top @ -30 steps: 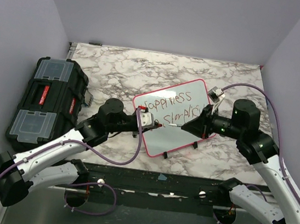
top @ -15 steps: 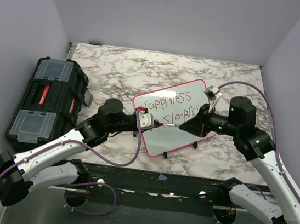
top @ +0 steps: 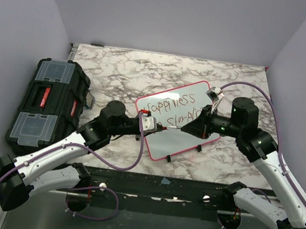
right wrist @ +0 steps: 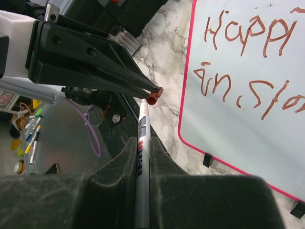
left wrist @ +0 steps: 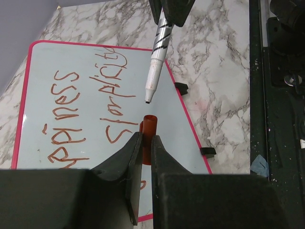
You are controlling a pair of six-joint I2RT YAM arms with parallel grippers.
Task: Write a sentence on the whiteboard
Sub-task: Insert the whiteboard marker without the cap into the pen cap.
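Over the left edge of the glossy white, pink-framed whiteboard point(top: 180, 143), the left gripper point(left wrist: 147, 143) pinches a small red-brown plastic cap point(left wrist: 149, 125). The right gripper point(right wrist: 144, 143) clamps a slim white-barrelled marker point(left wrist: 156, 62), tip just short of it. Line them up, then push straight! Farther in sits the handwritten red-brown sentence point(top: 173, 109).

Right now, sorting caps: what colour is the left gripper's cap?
Red-brown cap, clearest in the left wrist view.

Pink-framed white whiteboard point(top: 179, 141), grey-veined marble table point(top: 125, 71)
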